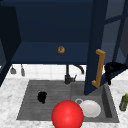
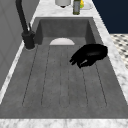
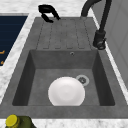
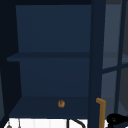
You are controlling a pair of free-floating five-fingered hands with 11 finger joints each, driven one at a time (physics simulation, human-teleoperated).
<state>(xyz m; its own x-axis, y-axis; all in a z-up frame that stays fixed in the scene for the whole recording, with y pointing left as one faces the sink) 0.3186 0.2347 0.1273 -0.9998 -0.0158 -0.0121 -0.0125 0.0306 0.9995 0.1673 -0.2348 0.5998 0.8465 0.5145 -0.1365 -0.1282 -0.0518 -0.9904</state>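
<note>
While cabinet door (image 1: 96, 45) stands open at right of frame: right hand (image 1: 112, 68) beside handle (image 1: 99, 68) (fingers curled, holding nothing); left hand (image 1: 42, 96) lower left, fingers loosely curled, idle.

From where I sat, the red ball (image 1: 67, 114) ran off the bottom edge of the front view and covered the near left rim of the white plate (image 1: 90, 108). In the left side view the basin's near wall hid most of that plate. The cabinet's bottom hid part of the faucet (image 1: 68, 75), and the open door hid the sink's far right corner. The right robot hand (image 1: 112, 69) was cut by the bottom edge of the upper view. The small brown thing (image 1: 61, 49) on the cabinet shelf was too small for me to identify. The bottle (image 3: 18, 122) on the desk was cut off in the right side view.
</note>
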